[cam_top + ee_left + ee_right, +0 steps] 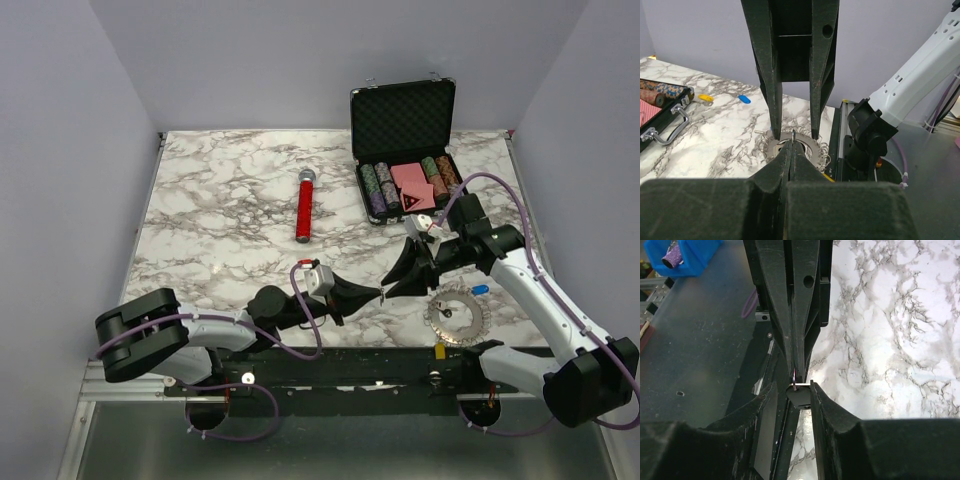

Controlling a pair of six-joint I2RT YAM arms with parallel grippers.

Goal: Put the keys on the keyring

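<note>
The two arms meet tip to tip above the near part of a marbled worktop (230, 200).

The left gripper (791, 145) has its jaws pressed fully together. A small wire loop (795, 134) stands up out of their very tips, pinched there.

The right gripper (799, 385) comes in from the opposite side, its jaws standing a narrow gap apart. In that gap sits the wire loop (799, 396). A short silver bar shows between the fingers, but the jaws do not grip it. The left jaws' tips and their loop point straight into the right jaws' gap.

The keyring (436, 316), a jagged grey loop, lies flat on the worktop near its front edge. It is to the right of the meeting jaws and below them, apart from both. The blue-headed key (480, 289) lies flat just beyond the keyring, its long axis running roughly left to right. No jaws touch it.

Farther back lie a red-handled microphone (304, 205) and an open black case (402, 120) holding poker chips (378, 188).
</note>
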